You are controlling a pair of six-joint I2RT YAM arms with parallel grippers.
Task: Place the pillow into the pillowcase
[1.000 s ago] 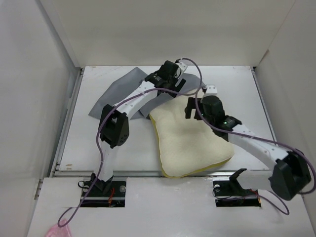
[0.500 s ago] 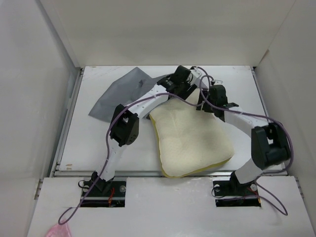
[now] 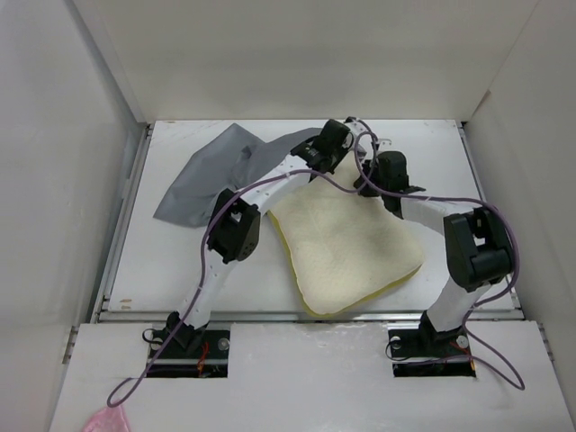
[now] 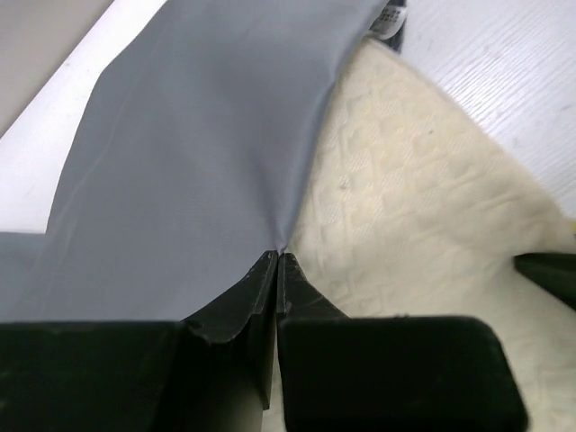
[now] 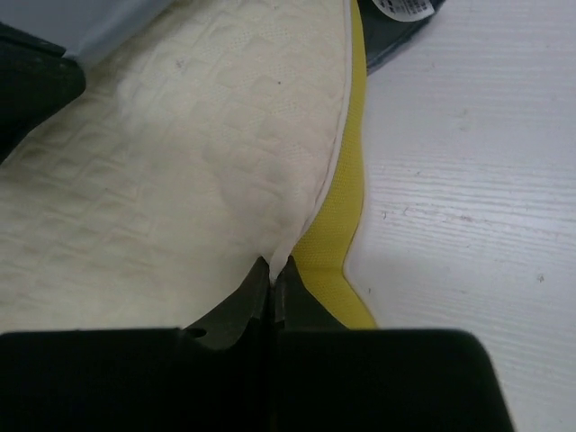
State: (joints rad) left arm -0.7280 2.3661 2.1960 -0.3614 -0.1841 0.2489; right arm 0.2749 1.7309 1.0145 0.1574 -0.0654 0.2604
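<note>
The cream-yellow pillow (image 3: 346,247) lies in the middle of the table, its yellow edge (image 5: 337,216) showing in the right wrist view. The grey pillowcase (image 3: 202,180) lies wrinkled at the back left, one end reaching the pillow's far edge. My left gripper (image 4: 276,256) is shut on the pillowcase's edge (image 4: 198,153), right beside the pillow (image 4: 423,207). My right gripper (image 5: 272,263) is shut on the pillow's cream seam (image 5: 180,153) at its far right edge. From above, both wrists (image 3: 360,157) meet at the pillow's far end.
White walls close in the table (image 3: 450,153) at the back and on both sides. A metal rail (image 3: 135,310) runs along the near edge. Something pink (image 3: 106,421) lies at the bottom left, off the table.
Both grippers have gone from open to shut, the left on the pillowcase edge, the right on the pillow. The right arm swung in to the pillow's far edge; the pillow shifted slightly.
</note>
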